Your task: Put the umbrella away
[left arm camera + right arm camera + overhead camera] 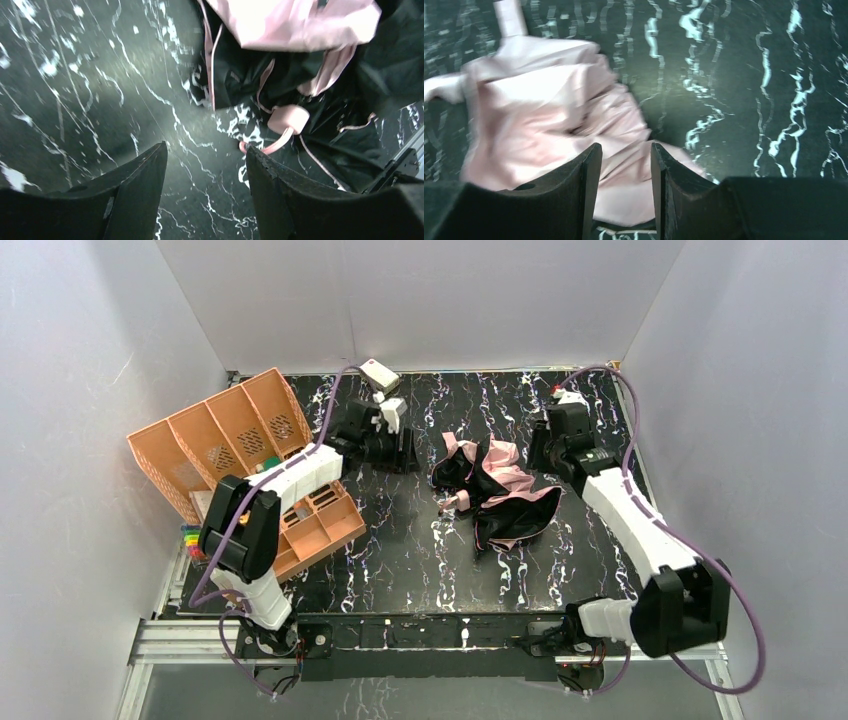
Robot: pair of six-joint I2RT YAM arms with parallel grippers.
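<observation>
Crumpled pink-and-black umbrella (497, 490), pink handle (288, 119) among loose folds

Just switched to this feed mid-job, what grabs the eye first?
The umbrella, a crumpled heap of shiny pink and black fabric, sprawls in the middle of the dark marbled table. Both grippers flank it with jaws open: the left gripper on its left, the right gripper over pink fabric on its right. An orange compartment bin leans tilted at the table's left edge.

No legible text, label or number anywhere.
</observation>
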